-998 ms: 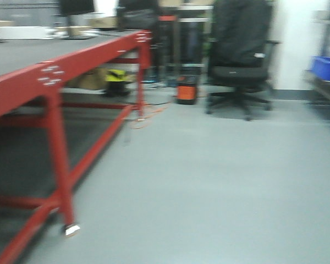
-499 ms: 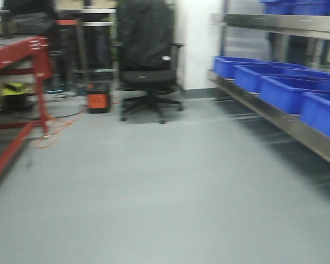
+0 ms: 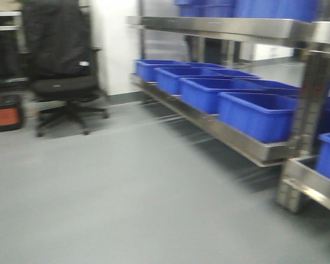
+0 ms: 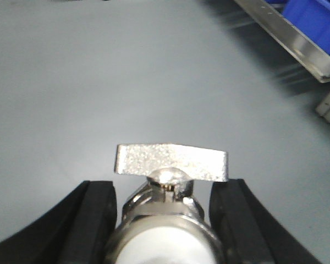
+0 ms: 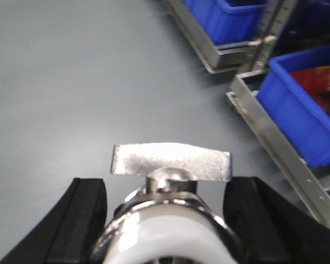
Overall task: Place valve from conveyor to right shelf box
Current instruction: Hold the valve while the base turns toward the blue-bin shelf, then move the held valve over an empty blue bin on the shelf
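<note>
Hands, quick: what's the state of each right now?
Left hand: closed, holding a valve.
Right hand: closed, holding a valve.

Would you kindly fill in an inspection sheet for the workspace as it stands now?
Surface: grey floor.
Job's things: left silver flat-handled metal valve, right silver flat-handled metal valve, blue plastic boxes on steel shelf; conveyor not in view.
Clutter: black office chair, orange-and-black floor unit.
End effectors: left end effector and right end effector each clamp their valve.
Cables: nothing seen.
Surroundings: white wall behind the chair.
</note>
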Robot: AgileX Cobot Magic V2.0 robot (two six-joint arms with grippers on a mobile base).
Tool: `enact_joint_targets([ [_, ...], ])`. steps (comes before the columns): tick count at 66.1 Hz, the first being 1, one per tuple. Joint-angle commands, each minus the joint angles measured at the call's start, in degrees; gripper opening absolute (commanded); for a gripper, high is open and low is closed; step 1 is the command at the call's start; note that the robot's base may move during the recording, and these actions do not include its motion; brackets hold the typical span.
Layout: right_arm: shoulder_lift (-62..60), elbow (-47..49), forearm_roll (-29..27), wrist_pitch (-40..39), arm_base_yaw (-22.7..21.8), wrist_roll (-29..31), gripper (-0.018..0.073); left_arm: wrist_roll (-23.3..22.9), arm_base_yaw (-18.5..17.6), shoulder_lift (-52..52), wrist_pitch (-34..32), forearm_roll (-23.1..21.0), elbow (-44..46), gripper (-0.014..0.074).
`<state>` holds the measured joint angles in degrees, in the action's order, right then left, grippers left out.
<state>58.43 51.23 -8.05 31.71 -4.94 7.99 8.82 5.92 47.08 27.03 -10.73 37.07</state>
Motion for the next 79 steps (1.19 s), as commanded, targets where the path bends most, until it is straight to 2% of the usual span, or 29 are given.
enact_joint_targets([
  [1,-0.6,0.5,0.3,-3.7,0.1,0.2,-0.0162,-0.1,0.0,-0.6,-2.8,-0.6,0.4,-0.0111],
  [79,-0.6,0.5,0.3,-3.7,0.1,0.2,-0.0162,-0.1,0.0,-0.6,-2.8,-0.6,0.4,-0.0111],
])
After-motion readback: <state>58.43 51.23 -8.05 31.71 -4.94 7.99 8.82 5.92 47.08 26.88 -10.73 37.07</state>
